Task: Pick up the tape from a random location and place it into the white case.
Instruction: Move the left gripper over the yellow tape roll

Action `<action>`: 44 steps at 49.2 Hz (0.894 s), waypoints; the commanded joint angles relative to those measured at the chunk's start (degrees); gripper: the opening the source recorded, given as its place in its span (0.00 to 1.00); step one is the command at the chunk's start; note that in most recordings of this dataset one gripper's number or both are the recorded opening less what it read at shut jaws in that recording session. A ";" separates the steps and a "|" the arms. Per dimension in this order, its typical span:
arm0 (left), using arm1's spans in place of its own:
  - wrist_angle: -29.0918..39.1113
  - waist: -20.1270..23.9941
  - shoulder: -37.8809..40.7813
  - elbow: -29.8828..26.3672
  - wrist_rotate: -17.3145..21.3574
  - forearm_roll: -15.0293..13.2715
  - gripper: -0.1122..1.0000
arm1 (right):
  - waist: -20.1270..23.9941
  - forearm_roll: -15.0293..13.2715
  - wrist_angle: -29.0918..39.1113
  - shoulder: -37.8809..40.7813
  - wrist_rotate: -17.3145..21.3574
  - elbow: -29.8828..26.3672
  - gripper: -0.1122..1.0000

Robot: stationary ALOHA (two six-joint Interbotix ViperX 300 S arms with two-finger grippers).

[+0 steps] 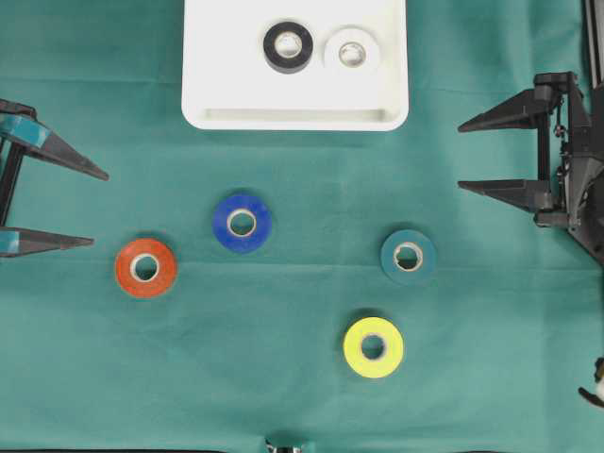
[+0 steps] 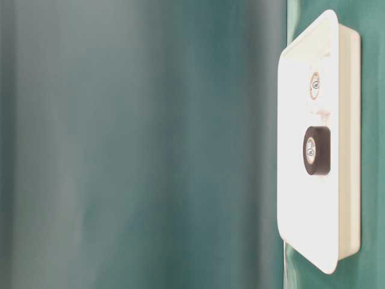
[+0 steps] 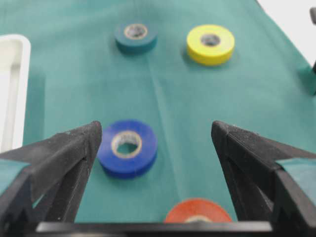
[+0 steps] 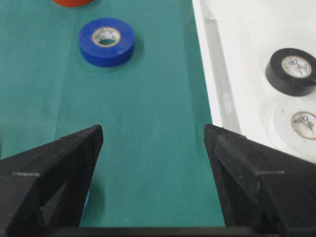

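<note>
— Since both arms sit back at the table's edges, which is better placed for a roll?

— I'd say the left pincer (image 1: 52,206). Its jaws are spread wide and hold nothing, and the orange tape (image 1: 145,268) lies just off its tips, a little nearer the viewer in the overhead view. The blue tape (image 1: 242,223) lies farther right, almost level with the gap between the jaws.

— And the right pincer (image 1: 472,156)?

— Also spread and empty. The teal tape (image 1: 408,256) is its closest roll, left of it and nearer; the yellow tape (image 1: 373,347) lies nearer still, toward the table's near edge.

— Any long axis to line up with?

— None; every roll lies flat, hole upward, so any approach angle should serve.

— Where does it go?

— Into the white case (image 1: 217,94) at the far middle, which already holds a black tape (image 1: 288,46) and a white tape (image 1: 352,51) side by side. Its left part looks bare.

— Room to move?

— The four loose rolls lie well apart on the green cloth (image 1: 113,377), with open cloth between them and the case's near rim.
</note>
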 commanded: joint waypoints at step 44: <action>-9.05 -4.04 43.33 -34.54 0.53 0.00 0.98 | -0.09 -0.18 -0.18 1.32 -0.35 -0.97 0.81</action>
